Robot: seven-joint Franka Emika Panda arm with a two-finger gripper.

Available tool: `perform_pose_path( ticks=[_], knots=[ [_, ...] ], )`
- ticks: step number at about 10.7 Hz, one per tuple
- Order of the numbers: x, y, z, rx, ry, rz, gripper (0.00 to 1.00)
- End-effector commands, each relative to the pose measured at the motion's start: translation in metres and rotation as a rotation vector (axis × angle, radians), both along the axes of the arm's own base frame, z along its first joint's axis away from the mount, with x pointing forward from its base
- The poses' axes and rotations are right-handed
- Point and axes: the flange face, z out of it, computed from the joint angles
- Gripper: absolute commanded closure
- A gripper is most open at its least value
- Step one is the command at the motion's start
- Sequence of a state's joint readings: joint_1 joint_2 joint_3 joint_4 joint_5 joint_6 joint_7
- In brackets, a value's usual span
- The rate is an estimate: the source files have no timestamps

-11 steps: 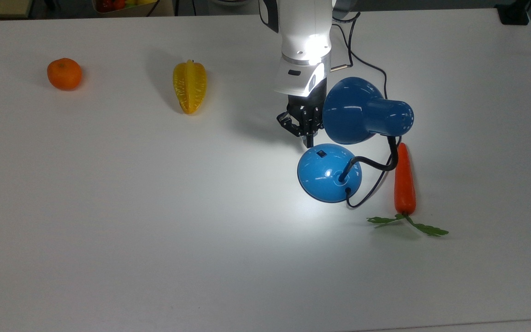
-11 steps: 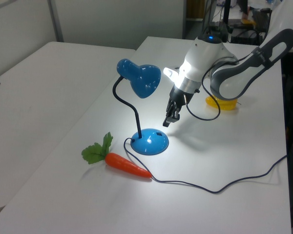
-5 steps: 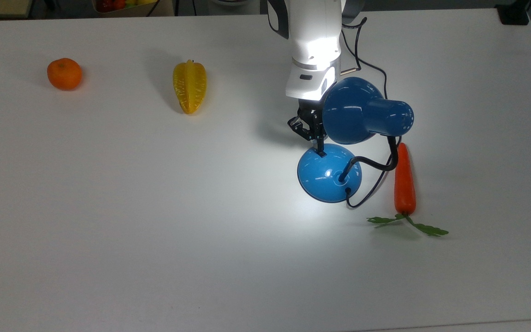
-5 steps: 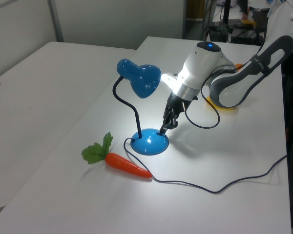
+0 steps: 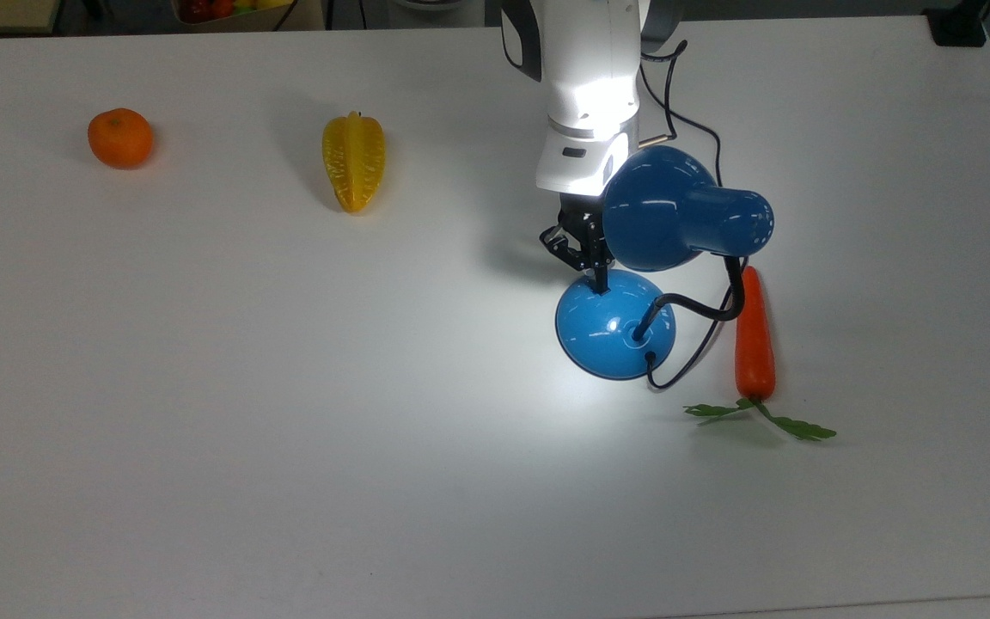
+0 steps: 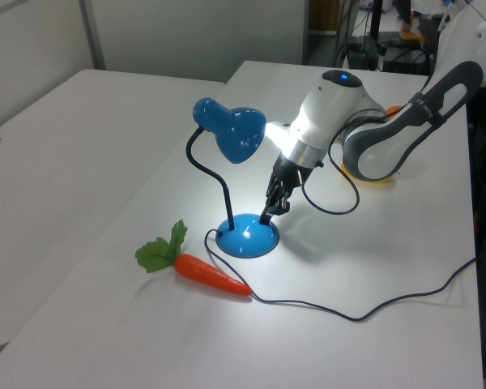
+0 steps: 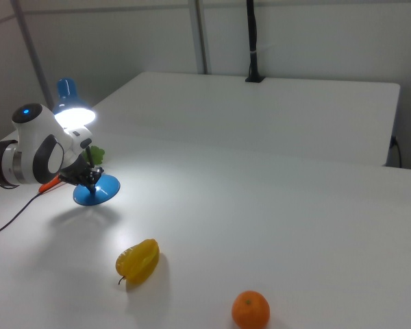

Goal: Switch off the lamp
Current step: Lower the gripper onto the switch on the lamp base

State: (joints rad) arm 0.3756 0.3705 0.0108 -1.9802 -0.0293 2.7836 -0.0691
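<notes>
Glowing blue lamp (image 5: pixel 686 208) w/ bell shade, black neck | hand (image 5: pixel 600 286) fingers pressed together, tip on base switch

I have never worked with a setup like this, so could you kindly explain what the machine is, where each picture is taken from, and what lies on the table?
The white machine is a robot arm ending in a small two-finger gripper. Three cameras off the arm film one moment: the top view looks down on the table, while the left view and right view look across it from opposite sides. On the table stands a blue lamp, lit and casting a bright pool. The gripper's tip rests on the lamp's round base, where its switch would be; it holds nothing. Beside the lamp lies a carrot. Farther off, toward the top view's left, lie a yellow starfruit and an orange.
</notes>
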Motion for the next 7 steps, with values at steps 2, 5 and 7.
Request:
perform_pose_path(
  ticks=[2, 5, 7],
  knots=[
    [0.002, 0.006, -0.012, -0.009, -0.010, 0.021, 1.00],
    [-0.004, 0.002, -0.023, -0.021, 0.018, 0.019, 1.00],
    [-0.007, -0.001, -0.029, -0.028, 0.034, 0.019, 1.00]
  ],
)
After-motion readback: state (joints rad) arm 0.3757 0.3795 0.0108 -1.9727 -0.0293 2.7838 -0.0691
